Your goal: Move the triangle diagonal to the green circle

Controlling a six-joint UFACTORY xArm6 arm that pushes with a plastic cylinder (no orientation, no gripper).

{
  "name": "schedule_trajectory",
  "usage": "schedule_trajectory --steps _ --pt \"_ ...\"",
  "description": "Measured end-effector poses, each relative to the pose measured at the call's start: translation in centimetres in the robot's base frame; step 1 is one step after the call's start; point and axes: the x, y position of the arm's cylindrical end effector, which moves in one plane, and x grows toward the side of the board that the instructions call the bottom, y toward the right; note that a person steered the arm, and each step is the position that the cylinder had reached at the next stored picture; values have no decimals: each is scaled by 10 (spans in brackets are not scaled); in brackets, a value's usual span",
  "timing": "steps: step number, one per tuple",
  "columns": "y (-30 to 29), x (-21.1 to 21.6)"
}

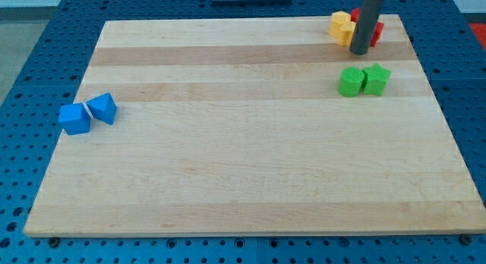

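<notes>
A blue triangle block (102,108) lies at the board's left edge, touching a blue cube (74,118) on its left. A green circle block (351,81) sits at the upper right, with a green star block (376,79) touching its right side. My tip (358,51) is at the upper right, just behind the green circle and apart from it, far from the blue triangle. The rod stands in front of a yellow block (342,26) and a red block (377,30), partly hiding both.
The wooden board (243,180) lies on a blue perforated table (30,82). The yellow and red blocks cluster near the board's top right corner; their shapes are partly hidden by the rod.
</notes>
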Motion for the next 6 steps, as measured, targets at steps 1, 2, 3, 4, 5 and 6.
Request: schedule_trajectory --steps 1,2,3,4,5,6 --pt "3 1" --pt "23 12" --pt "14 31" --pt "-54 31" --pt "-145 31" --pt "-247 31"
